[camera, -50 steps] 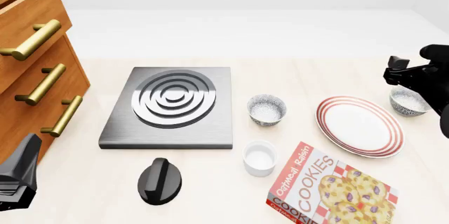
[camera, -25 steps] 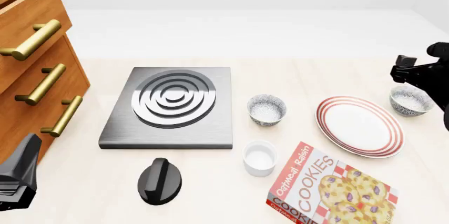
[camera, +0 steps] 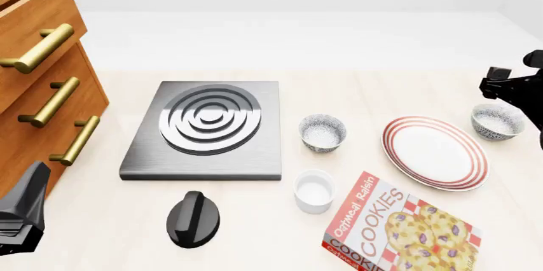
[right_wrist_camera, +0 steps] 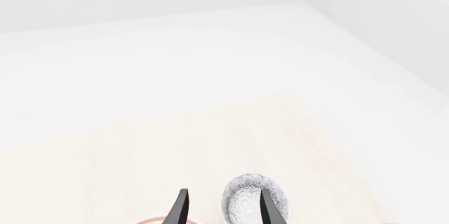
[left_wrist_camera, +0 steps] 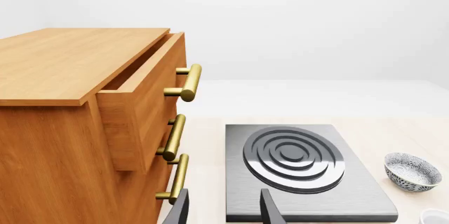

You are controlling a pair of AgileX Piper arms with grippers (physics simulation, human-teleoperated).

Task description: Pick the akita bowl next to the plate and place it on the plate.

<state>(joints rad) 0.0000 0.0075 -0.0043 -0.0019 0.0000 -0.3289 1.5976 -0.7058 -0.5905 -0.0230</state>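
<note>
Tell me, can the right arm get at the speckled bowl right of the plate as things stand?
Probably yes. The right pincer is open just above the akita bowl, which stands on the table beside the plate, touching nothing; nothing sits between them.

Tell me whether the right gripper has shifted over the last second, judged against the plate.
Yes. In the front view the right gripper has drifted rightward, away from the plate, and now hangs over the akita bowl beside the plate's right edge.

Bright, even, diffuse light is filling every view; renders are staying sharp edge to edge, shadows are showing faint and soft, glare is washing the far background white.
</note>
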